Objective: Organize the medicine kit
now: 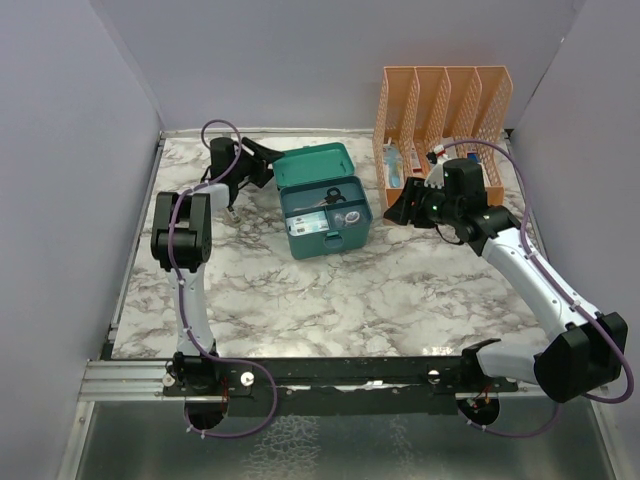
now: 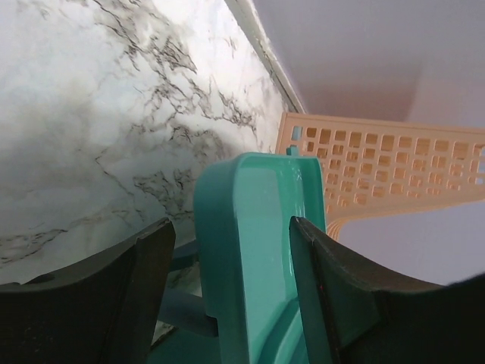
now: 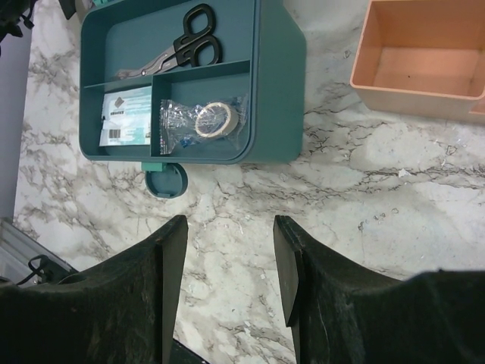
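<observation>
The teal medicine kit (image 1: 327,232) stands open mid-table, its lid (image 1: 315,165) tipped back. In the right wrist view the kit (image 3: 276,83) holds black-handled scissors (image 3: 189,47), a bagged tape roll (image 3: 212,119) and a white packet (image 3: 125,125); its round latch (image 3: 165,180) hangs from its front. My left gripper (image 1: 262,167) is open, its jaws straddling the lid's edge (image 2: 258,258), with a gap showing on one side. My right gripper (image 1: 397,210) is open and empty over bare marble (image 3: 227,227), to the right of the kit.
An orange mesh file organizer (image 1: 440,110) stands at the back right with small items in its slots; its base shows in the right wrist view (image 3: 424,57). Purple walls enclose the marble table on three sides. A metal rail (image 1: 130,375) runs along the near edge.
</observation>
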Action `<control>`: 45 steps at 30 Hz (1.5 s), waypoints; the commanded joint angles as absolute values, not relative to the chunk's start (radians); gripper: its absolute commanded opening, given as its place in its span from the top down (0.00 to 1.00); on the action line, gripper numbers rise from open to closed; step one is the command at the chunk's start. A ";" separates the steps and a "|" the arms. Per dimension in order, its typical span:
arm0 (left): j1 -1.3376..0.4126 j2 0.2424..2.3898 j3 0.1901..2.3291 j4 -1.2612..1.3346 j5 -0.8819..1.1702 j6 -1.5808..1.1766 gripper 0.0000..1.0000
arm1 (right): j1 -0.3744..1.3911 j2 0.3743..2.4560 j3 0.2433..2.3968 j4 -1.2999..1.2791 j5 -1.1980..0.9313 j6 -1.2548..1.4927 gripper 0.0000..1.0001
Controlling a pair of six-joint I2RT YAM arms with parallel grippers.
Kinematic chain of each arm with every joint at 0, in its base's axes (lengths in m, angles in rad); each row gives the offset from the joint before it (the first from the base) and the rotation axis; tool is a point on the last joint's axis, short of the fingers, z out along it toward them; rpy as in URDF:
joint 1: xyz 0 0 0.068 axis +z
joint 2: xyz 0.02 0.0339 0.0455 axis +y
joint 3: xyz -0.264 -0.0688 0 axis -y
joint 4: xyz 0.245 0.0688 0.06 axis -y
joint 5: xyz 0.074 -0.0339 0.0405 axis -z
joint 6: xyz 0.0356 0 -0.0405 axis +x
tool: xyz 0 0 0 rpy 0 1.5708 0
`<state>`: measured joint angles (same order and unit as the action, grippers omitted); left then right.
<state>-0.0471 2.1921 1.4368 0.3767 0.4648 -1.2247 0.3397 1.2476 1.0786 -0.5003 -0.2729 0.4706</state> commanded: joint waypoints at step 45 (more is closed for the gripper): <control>-0.054 1.904 1.232 0.772 0.887 -0.788 0.34 | 0.348 1.212 1.063 -0.471 -0.225 0.483 0.52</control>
